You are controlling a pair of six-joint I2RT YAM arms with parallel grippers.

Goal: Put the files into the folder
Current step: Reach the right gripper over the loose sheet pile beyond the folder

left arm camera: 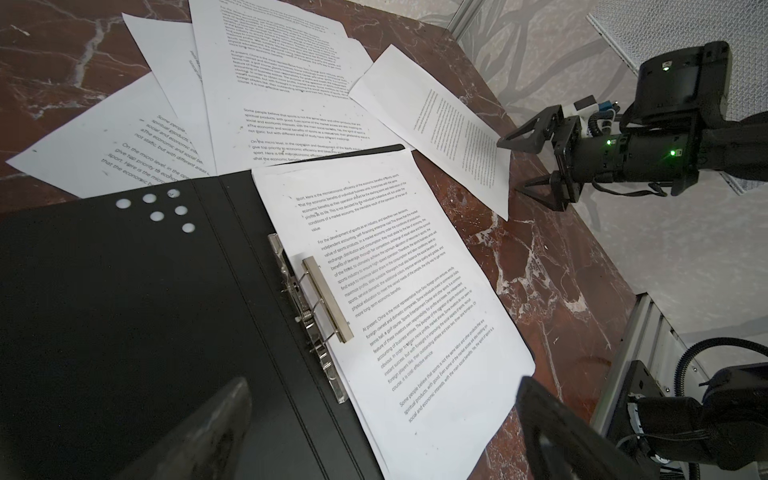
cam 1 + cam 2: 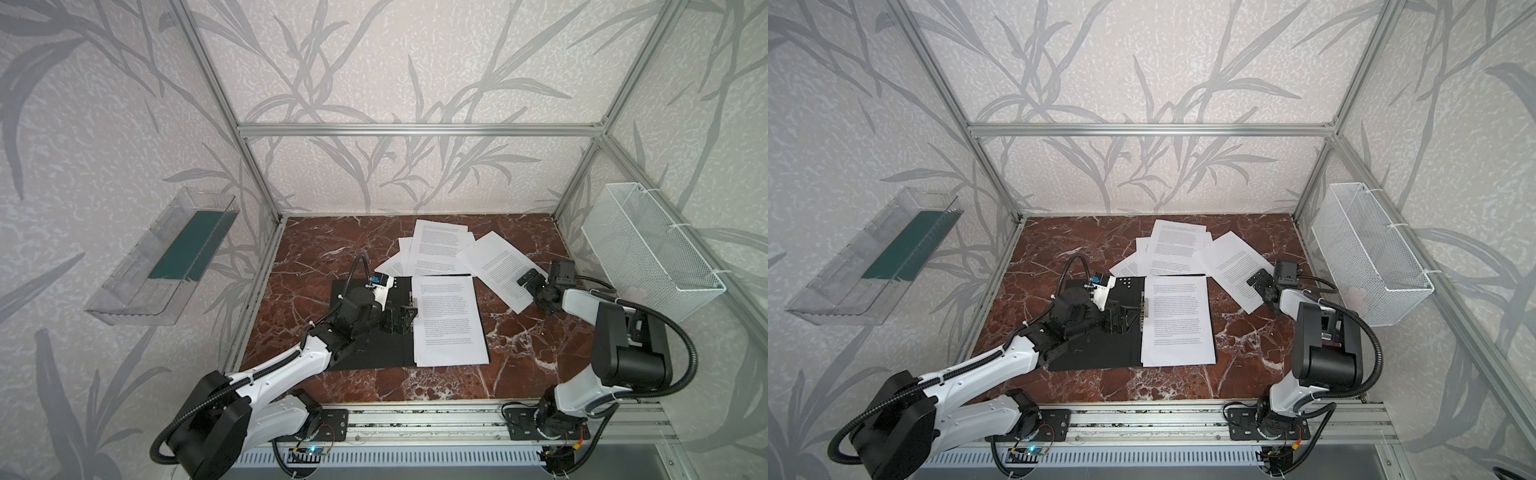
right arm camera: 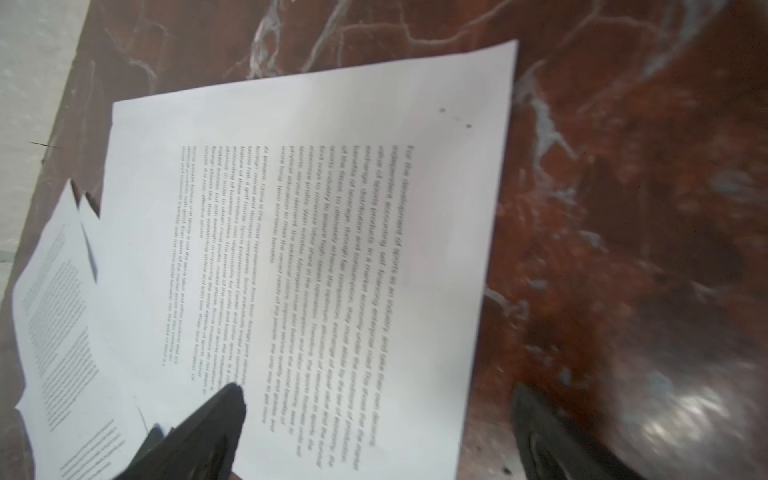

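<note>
We are holding the right hand point(image 2: 530, 293) wide over a sheet point(image 2: 498, 266) beside the folder point(image 2: 365, 353), ready to grab; left hand point(image 1: 382, 384) wide too.

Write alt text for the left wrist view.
An open black folder lies on a red marble table with a stack of printed sheets inside it, next to the metal spine clip. More loose printed sheets lie scattered beyond it, and the right gripper is open at the edge of one.

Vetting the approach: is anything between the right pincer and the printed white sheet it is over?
Nothing visible does. The open right pincer is right at the edge of the printed white paper sheet, and nothing lies on it.
</note>
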